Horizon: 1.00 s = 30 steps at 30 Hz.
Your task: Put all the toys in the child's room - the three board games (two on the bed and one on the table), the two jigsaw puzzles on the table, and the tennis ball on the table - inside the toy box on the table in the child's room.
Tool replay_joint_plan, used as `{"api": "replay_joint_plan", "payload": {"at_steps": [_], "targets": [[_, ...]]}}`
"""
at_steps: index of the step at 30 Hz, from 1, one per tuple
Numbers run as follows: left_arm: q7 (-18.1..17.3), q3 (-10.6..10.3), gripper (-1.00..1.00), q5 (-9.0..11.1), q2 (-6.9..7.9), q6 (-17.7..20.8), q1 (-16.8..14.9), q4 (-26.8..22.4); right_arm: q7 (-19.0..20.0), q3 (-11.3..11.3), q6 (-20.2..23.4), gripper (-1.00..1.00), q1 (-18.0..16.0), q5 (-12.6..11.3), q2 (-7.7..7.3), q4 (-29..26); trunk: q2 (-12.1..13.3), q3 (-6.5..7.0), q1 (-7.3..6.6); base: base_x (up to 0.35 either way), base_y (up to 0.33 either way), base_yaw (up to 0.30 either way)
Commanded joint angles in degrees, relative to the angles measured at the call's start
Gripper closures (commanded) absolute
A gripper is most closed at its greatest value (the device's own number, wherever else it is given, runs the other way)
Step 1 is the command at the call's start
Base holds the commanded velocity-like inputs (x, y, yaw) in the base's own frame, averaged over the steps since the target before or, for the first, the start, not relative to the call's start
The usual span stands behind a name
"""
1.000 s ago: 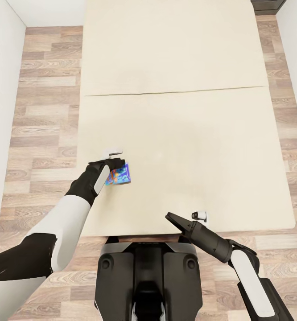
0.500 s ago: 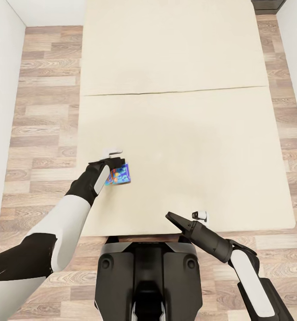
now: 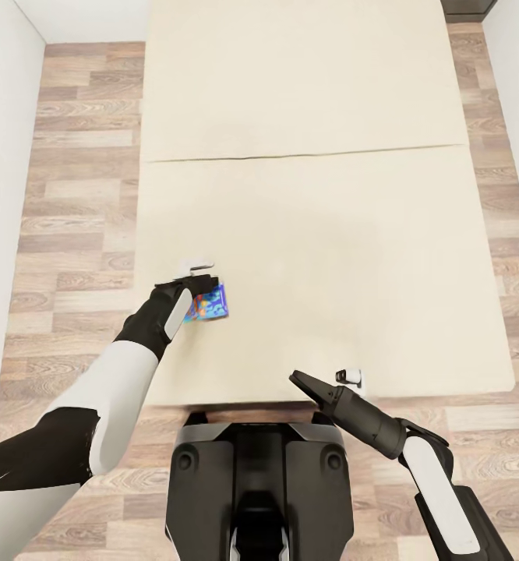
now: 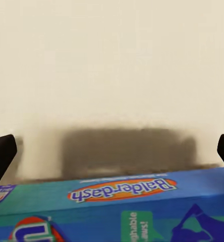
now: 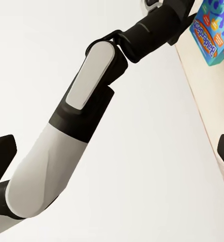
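Blue board game [image 3: 209,305] lies flat on the bed [image 3: 322,234], near-left; long axis unclear. My left pincer [image 3: 203,286] over it, grip undeterminable; right pincer [image 3: 297,379] looks released.

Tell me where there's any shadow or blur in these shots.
Left wrist view: a dark soft-edged shadow lies on the bed just beyond the board game, whose print is legible but soft. Head view: flat, even light, only faint shading by the left claw. Right wrist view: no shadows, sharp edges.
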Motion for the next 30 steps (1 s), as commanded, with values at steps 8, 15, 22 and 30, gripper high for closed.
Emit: {"api": "replay_joint_plan", "payload": {"at_steps": [8, 15, 22, 30], "targets": [[0.41, -0.1, -1.0, 0.61, 0.0, 0.24, 0.0, -0.08, -0.06, 0.02, 0.32, -1.0, -0.02, -0.3, -0.03, 0.01, -0.09, -0.06, 0.02, -0.226, 0.0, 0.0], [0.4, -0.11, -1.0, 0.61, 0.0, 0.24, 0.0, -0.08, -0.08, 0.02, 0.32, -1.0, -0.02, -0.3, -0.03, 0.01, -0.09, -0.06, 0.02, -0.122, 0.0, 0.0], [0.39, -0.17, -1.0, 0.61, 0.0, 0.24, 0.0, -0.08, -0.09, 0.02, 0.32, -1.0, -0.02, -0.3, -0.03, 0.01, -0.09, -0.06, 0.02, -0.248, 0.0, 0.0], [0.39, -0.25, -1.0, 0.61, 0.0, 0.24, 0.0, -0.08, -0.08, 0.02, 0.32, -1.0, -0.02, -0.3, -0.03, 0.01, -0.09, -0.06, 0.02, -0.22, 0.0, 0.0]]}}
